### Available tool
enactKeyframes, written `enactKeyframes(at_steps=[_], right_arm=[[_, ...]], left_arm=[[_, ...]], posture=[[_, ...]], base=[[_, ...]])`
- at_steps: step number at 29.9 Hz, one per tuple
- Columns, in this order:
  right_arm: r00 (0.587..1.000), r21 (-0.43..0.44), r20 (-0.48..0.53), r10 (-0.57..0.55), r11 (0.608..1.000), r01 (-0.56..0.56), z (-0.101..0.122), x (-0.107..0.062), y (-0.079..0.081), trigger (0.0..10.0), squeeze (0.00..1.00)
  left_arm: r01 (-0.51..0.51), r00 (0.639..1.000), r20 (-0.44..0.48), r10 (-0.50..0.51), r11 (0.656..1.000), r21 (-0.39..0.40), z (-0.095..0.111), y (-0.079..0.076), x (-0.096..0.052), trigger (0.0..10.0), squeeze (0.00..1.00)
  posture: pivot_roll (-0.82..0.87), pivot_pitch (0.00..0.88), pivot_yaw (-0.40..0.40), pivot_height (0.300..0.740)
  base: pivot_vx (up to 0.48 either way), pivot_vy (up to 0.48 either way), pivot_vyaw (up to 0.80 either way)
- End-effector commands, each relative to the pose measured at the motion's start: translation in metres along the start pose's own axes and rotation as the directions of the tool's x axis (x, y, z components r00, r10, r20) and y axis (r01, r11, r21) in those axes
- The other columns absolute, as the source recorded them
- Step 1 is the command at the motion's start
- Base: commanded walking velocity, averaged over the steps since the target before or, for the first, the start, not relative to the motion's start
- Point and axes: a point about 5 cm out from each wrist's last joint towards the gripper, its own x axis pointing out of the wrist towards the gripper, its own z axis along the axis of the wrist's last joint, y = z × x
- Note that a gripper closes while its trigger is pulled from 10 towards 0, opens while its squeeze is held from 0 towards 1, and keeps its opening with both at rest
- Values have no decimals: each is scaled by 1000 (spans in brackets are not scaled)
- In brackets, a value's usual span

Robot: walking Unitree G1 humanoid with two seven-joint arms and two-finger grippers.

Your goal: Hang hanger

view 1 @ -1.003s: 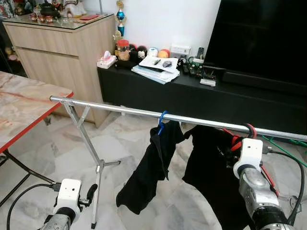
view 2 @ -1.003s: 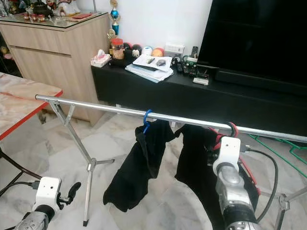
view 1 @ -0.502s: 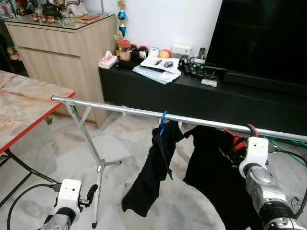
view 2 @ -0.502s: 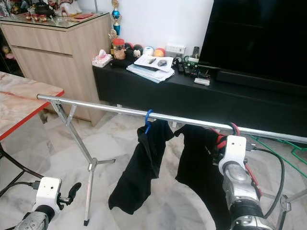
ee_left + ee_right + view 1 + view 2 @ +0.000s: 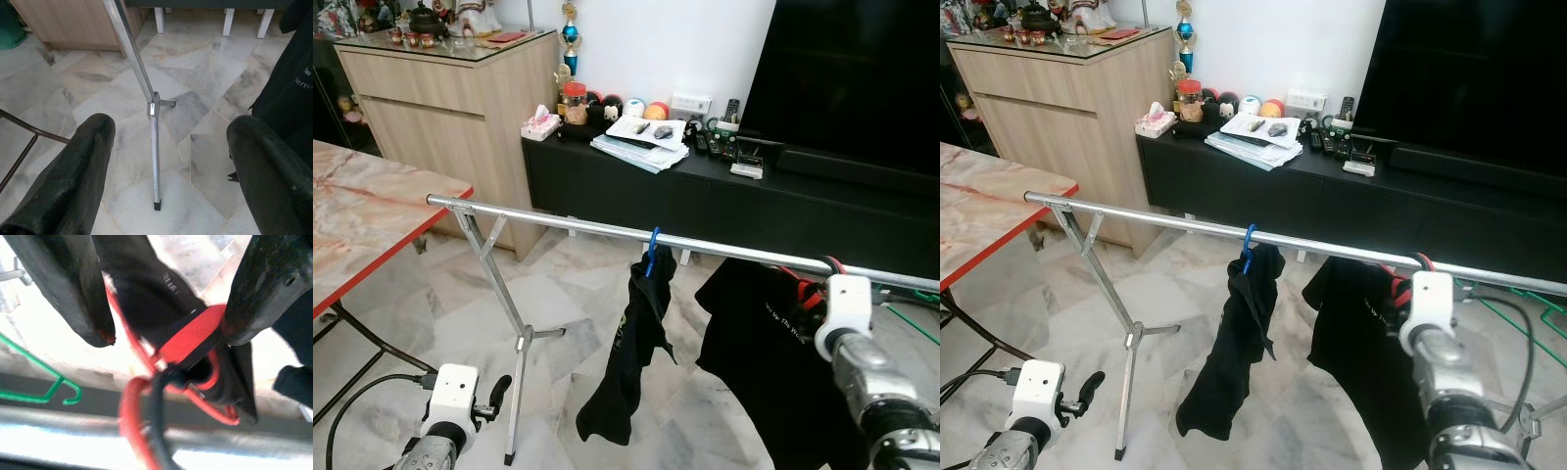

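Rail: one silver clothes rail (image 5: 578, 224) runs across the room on a folding metal stand (image 5: 520, 343), over a marble floor (image 5: 578, 323).
Hangers on the rail: two — a blue hanger (image 5: 652, 253) near the middle and a red hanger (image 5: 800, 287) towards the robot's right, its hook over the rail.
Garments: two black ones — a narrow garment (image 5: 631, 362) drooping from the blue hanger, and a wider black shirt (image 5: 769, 362) with small white lettering on the red hanger.
Right claw: the right claw (image 5: 166, 318) is raised just under the rail at the red hanger; its two black fingers (image 5: 63, 289) stand apart on either side of the hanger's red neck, one finger touching the red fabric band of the shirt's collar.
Left claw: the left claw (image 5: 166, 161) hangs low above the floor, fingers spread wide — nothing between them but the stand's leg beyond.
Spare hanger: one green hanger (image 5: 44, 382) lies past the rail on the right.
Surroundings: one black TV bench (image 5: 705, 186) with papers and small items, one wooden cabinet (image 5: 450, 108), and one marble-topped bench (image 5: 362, 225) on the left.
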Motion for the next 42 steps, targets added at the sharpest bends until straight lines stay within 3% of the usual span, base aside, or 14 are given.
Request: enactKeyframes(at_steps=[1,4,11,20,24,26,29,42], right_arm=[[1000,-26,14,-11,1000,11,7,0,-6,10000,0],[1000,-63,19,1,998,0,9,0,-10,10000,0],[987,-151,30,158,977,-152,14,-3,-7,10000,0],[949,-122,48,311,945,-303,13,-12,-3,10000,0],[911,-216,-40,410,887,-409,-2,-28,-11,10000,0],[914,-233,-54,402,885,-403,-4,-30,-17,10000,0],[942,-215,-57,332,917,-336,-4,-29,-31,10000,0],[958,-139,-80,277,948,-286,-13,-16,-14,10000,0]], left_arm=[[11,1000,-16,-11,1000,20,0,0,1,10000,0],[11,1000,-17,-11,1000,23,0,1,1,10000,0],[10,1000,-19,-9,999,34,1,3,2,10000,0],[14,1000,-18,-14,999,42,2,4,3,10000,0],[21,1000,-21,-20,999,46,2,4,3,10000,0],[23,1000,-21,-22,999,47,3,5,4,10000,0],[29,999,-25,-28,999,46,2,3,5,10000,0],[20,1000,-25,-18,999,48,2,7,4,10000,0]], posture=[[149,0,-16,740],[146,0,-12,740],[143,0,-5,740],[137,0,-1,740],[123,0,8,740],[109,0,13,740],[104,0,15,740],[136,0,8,740]], base=[[0,0,0],[0,0,0],[0,0,0],[0,0,0],[0,0,0],[0,0,0],[0,0,0],[0,0,0]])
